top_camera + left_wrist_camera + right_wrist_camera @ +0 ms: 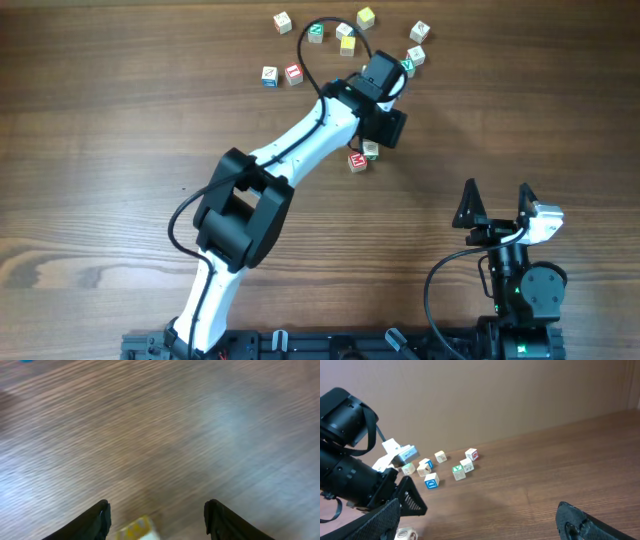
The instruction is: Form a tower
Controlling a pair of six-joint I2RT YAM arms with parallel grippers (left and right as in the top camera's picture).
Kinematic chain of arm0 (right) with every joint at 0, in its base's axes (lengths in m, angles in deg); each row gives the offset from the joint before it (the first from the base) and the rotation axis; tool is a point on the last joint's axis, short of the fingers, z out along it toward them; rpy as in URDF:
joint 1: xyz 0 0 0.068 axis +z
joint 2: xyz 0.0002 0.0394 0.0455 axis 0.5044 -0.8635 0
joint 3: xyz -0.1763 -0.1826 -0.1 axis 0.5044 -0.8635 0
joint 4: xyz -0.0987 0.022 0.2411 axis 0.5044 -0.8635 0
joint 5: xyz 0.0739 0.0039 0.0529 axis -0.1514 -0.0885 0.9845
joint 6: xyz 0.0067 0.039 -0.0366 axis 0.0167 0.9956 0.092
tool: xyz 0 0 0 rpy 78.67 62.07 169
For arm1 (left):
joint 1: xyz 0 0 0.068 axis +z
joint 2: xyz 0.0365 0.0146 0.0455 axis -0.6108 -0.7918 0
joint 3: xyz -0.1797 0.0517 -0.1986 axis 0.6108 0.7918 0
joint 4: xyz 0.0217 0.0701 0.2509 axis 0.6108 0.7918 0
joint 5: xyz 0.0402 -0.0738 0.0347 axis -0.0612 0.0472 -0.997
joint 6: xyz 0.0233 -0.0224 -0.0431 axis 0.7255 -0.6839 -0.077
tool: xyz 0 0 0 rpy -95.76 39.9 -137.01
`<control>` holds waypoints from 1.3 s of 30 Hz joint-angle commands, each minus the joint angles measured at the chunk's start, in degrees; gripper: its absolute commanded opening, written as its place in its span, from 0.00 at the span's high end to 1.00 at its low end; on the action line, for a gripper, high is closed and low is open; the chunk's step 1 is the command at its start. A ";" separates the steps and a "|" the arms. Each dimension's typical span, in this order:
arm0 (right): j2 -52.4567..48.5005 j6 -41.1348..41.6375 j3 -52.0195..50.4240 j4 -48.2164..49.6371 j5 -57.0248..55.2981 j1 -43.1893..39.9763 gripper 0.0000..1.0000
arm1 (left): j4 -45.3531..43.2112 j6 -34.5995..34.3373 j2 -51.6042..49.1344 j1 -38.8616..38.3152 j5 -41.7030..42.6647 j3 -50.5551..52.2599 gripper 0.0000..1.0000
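I saw my left gripper [157, 510] with fingers parted above the tower [360, 158], near the desk's middle. The arm's wrist hid most of the tower from overhead, and the wrist view was blurred. My right gripper [496, 192] stood wide open by the desk's near edge.

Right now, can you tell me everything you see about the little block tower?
The tower stands near the middle of the table, right under the left tool. From above just two small pale cubes show, wooden-looking, one marked red, one green; the black tool hides the rest, so its height is unclear. The left wrist view catches a yellowish top face low between the fingers, which are spread wider than it.
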 commanded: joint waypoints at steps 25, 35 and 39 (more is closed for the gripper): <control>0.35 -0.39 -0.07 0.20 -0.35 -0.31 0.00 | 6.56 -1.92 -4.55 -1.97 -5.66 0.24 0.87; 0.35 -0.39 -0.07 0.20 -0.35 -0.31 0.00 | 10.45 -1.51 5.84 -1.97 -12.48 -2.78 0.96; 0.35 -0.39 -0.07 0.20 -0.35 -0.31 0.00 | 14.19 -1.49 6.62 -1.97 -12.46 -2.75 0.96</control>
